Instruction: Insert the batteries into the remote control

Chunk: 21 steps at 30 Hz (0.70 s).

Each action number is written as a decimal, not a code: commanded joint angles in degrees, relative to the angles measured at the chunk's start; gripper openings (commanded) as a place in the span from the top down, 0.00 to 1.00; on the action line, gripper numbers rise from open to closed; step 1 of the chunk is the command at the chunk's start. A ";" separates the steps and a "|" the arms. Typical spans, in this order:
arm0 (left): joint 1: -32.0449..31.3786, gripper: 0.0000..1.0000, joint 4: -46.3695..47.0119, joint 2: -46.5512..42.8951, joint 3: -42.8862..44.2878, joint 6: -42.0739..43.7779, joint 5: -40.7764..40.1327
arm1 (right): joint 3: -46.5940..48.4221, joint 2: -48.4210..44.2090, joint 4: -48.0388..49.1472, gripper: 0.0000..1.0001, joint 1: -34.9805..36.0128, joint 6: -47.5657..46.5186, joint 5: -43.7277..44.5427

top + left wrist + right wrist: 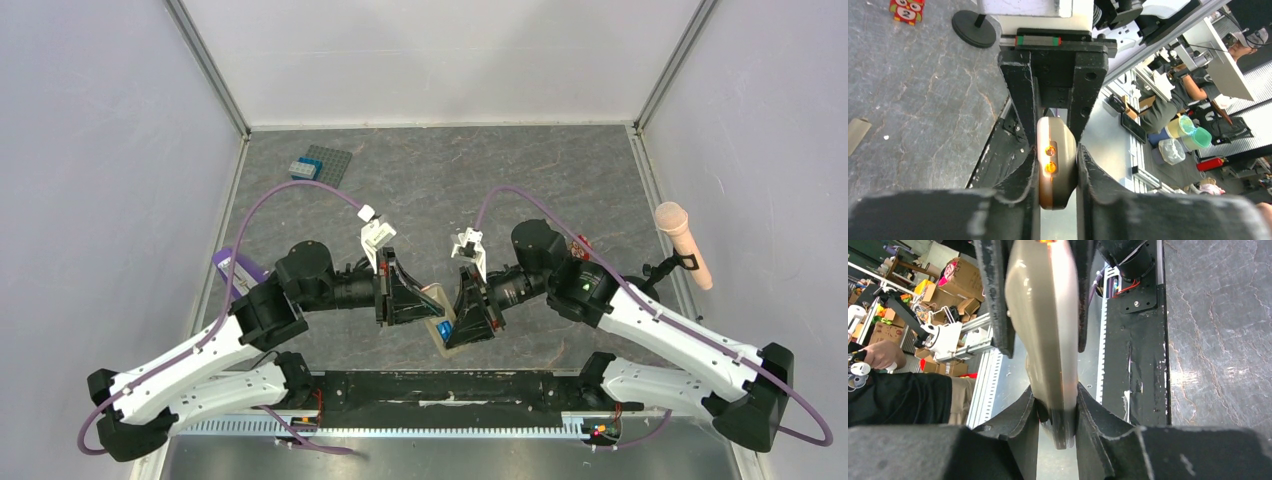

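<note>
The remote control (436, 298) hangs above the table's near edge, held at both ends. My left gripper (422, 300) is shut on one end. In the left wrist view that end (1060, 135) shows two orange lights between the left gripper's (1056, 156) fingers. My right gripper (458, 318) is shut on the other end. In the right wrist view the remote (1043, 315) runs edge-on away from the right gripper (1055, 396). A small blue piece (442, 328), likely a battery, shows at the remote between the two grippers. I see no other battery.
A grey studded plate with a blue brick (318, 165) lies at the back left. A microphone (683, 243) on a stand is at the right. A small red-and-white object (907, 10) and a tan flat piece (857, 134) lie on the table. A purple object (235, 265) lies at the left edge.
</note>
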 commanded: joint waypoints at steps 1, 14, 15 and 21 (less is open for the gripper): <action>-0.21 0.98 3.98 -0.23 -0.95 1.16 3.66 | 2.30 0.32 0.06 0.74 -0.41 1.89 1.96; 0.39 0.98 -12.34 -6.42 -5.56 -6.39 -41.34 | 2.57 -5.35 -1.15 0.03 -0.46 0.91 33.42; 0.39 0.98 -12.85 -7.03 -6.42 -7.29 -44.04 | 2.57 -4.92 -2.53 0.03 -0.49 0.54 37.51; 1.15 0.98 -12.35 -7.70 -10.81 -12.41 -51.99 | 3.28 6.57 -11.55 0.10 -0.97 -19.36 54.72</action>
